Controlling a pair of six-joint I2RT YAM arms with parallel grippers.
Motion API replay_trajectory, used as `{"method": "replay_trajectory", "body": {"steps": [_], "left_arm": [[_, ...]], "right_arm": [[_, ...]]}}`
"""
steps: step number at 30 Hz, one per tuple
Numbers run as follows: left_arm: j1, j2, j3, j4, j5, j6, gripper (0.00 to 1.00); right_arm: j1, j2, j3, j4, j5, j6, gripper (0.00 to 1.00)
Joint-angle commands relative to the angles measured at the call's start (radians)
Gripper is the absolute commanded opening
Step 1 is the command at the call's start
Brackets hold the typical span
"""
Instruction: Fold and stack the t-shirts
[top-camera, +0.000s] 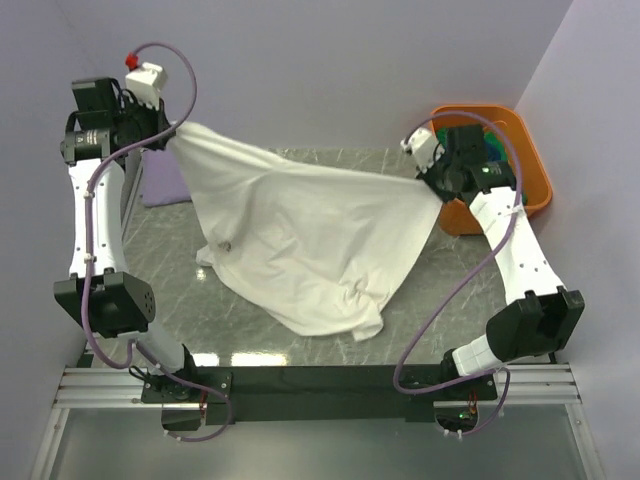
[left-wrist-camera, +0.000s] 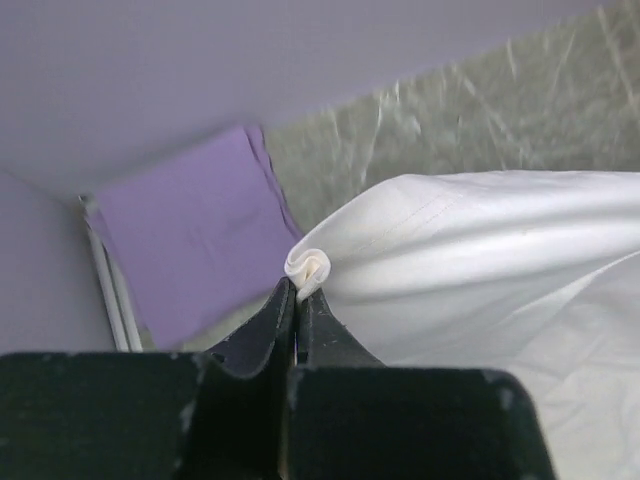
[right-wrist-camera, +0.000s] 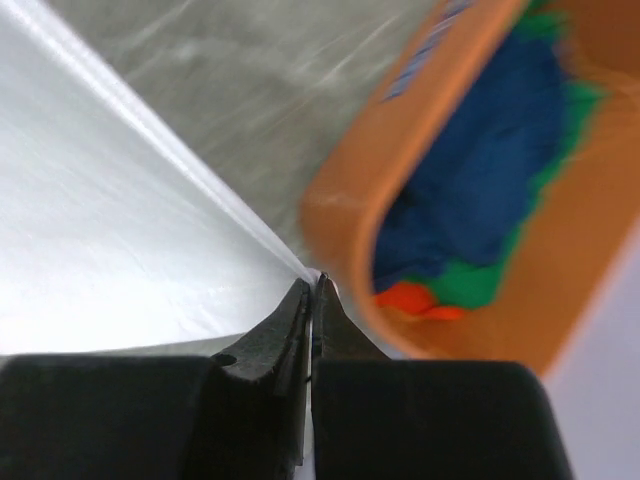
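A large white t-shirt (top-camera: 310, 235) hangs stretched between my two grippers above the table, its lower part draped on the marble top. My left gripper (top-camera: 172, 135) is shut on one bunched corner (left-wrist-camera: 308, 268) at the back left. My right gripper (top-camera: 432, 185) is shut on the opposite edge (right-wrist-camera: 318, 278) near the tub. A lavender t-shirt (top-camera: 165, 178) lies flat at the back left, also in the left wrist view (left-wrist-camera: 190, 240). Dark blue (right-wrist-camera: 480, 170) and green (right-wrist-camera: 470, 285) shirts lie in the orange tub. No red panel shows.
The orange plastic tub (top-camera: 530, 165) stands at the back right, close to my right gripper; its rim shows in the right wrist view (right-wrist-camera: 350, 200). Lavender walls close the back and sides. A metal rail runs along the near edge (top-camera: 320, 385).
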Motion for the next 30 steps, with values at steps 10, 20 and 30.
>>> {"method": "replay_trajectory", "body": {"steps": [10, 20, 30], "left_arm": [[0.076, -0.285, 0.009, 0.469, -0.003, -0.148, 0.01], [0.074, -0.685, -0.157, 0.617, -0.117, -0.182, 0.01], [0.076, -0.865, -0.053, 0.542, -0.233, -0.170, 0.01]], "right_arm": [[-0.008, -0.170, 0.289, 0.346, 0.249, 0.044, 0.00], [-0.008, -0.503, 0.173, 0.584, 0.298, -0.065, 0.00], [-0.008, -0.704, 0.179, 0.729, 0.306, -0.152, 0.00]]}}
